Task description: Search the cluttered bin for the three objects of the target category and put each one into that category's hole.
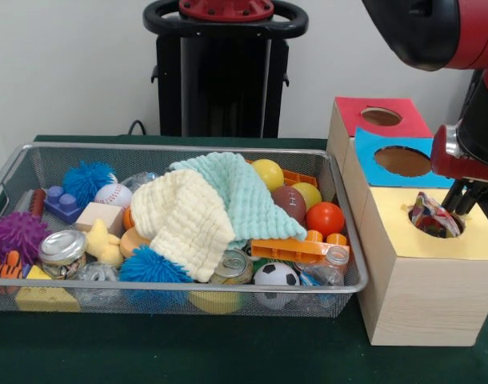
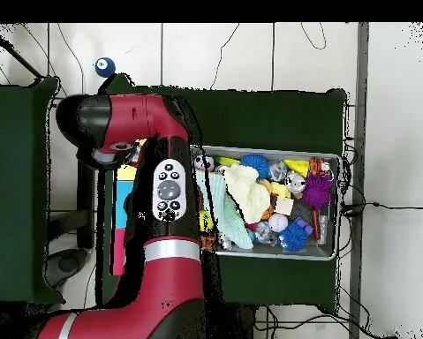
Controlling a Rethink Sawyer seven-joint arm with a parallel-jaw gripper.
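My gripper [image 1: 457, 208] hangs right over the hole in the yellow panel [image 1: 468, 240] of the wooden box, at the right in the front view. A patterned multicoloured cloth [image 1: 430, 216] is bunched in that hole and sticks up out of it, touching the gripper's left side. I cannot make out whether it is held. In the wire bin [image 1: 180, 298], a cream cloth [image 1: 184, 216] and a mint cloth [image 1: 246, 190] are draped over the toys. Seen from overhead, the red arm [image 2: 166, 185] hides the gripper and most of the box.
The box also has a blue panel [image 1: 372, 164] and a red panel [image 1: 352, 112], each with a hole. The bin [image 2: 331, 159] is full of balls, spiky pom-poms, cans, blocks and an orange plastic piece [image 1: 296, 250]. A black pedestal stands behind.
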